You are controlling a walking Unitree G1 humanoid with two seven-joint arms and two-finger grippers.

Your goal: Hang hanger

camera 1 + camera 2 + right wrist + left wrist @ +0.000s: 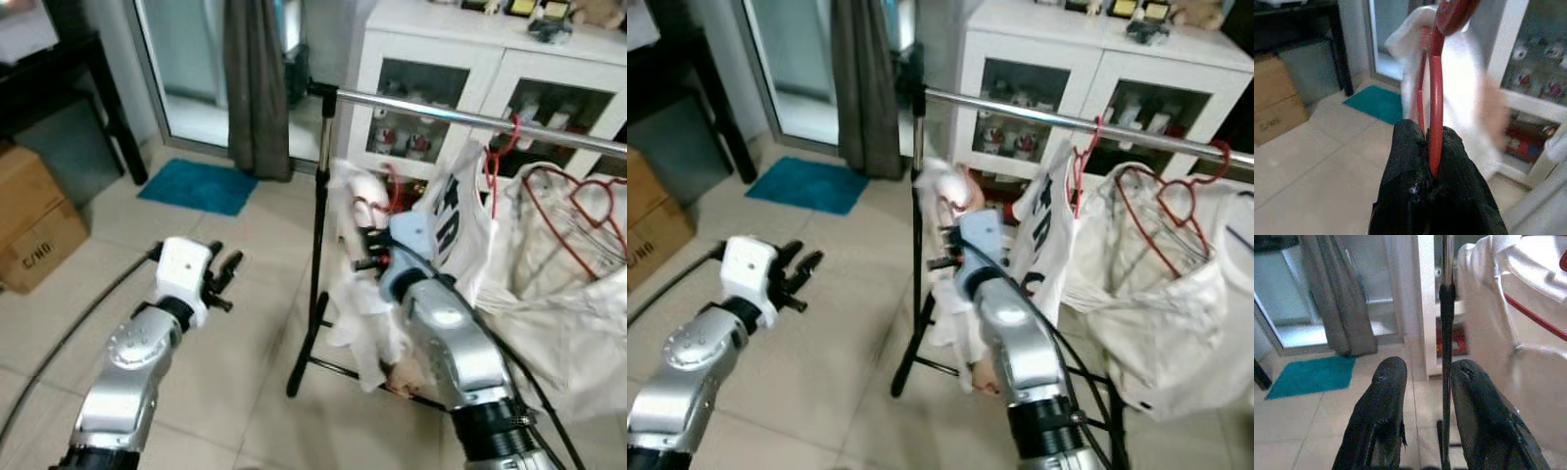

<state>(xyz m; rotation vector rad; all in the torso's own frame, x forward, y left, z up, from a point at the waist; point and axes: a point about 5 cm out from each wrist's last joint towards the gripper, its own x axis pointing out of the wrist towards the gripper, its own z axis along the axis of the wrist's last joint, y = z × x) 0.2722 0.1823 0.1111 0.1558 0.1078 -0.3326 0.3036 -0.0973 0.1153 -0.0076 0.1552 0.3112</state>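
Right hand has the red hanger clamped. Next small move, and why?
Probably lift the right hand up and forward toward the chrome rail. Its fingers are shut on the red hanger, which carries a white garment, but it sits below the rail beside the rack's upright post, so the hook cannot catch yet. The left hand is open, off to the side.

Red hanger (pixel 1435 88), teal mat (pixel 199 185).
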